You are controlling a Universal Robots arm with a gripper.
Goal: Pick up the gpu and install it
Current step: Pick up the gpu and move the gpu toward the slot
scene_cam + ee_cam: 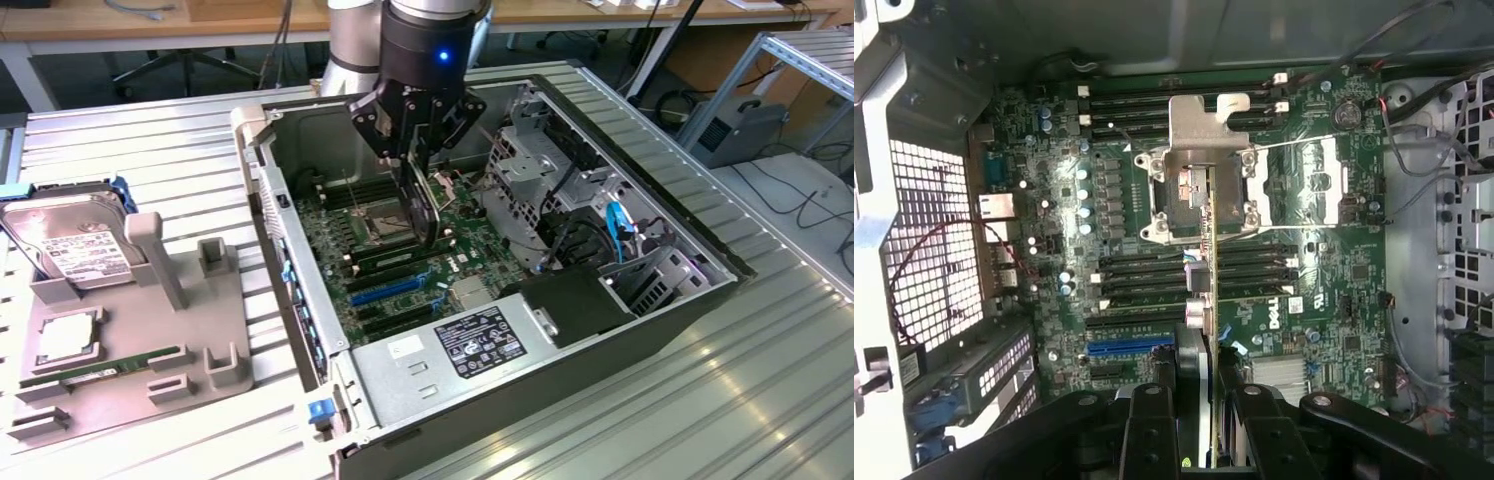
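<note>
Scanning from the exterior view's left, we find the grey tray [200,330] with the hard drive [67,250] and the RAM stick [100,368] lying on it, well apart from the arm. In the middle of the frame sits the open computer case [274,210]. Above its motherboard [467,230] hangs the gripper [418,150], jaws drawn about halfway in and clamped on the gpu [430,205]. The card is held upright on edge, low over the board, just beside the processor socket [387,215]. The blue slot [387,290] lies nearer the frame's bottom.

From the wrist, the gpu [1211,300] shows edge-on as a thin line running out from the gripper [1204,420]. We cannot tell whether it touches the board. Further right in the exterior view stands the drive cage [534,160].

We judge the pick-up done and the install in hand. Seating the card calls for its connector edge to sit squarely over its slot, then a straight, even press.
</note>
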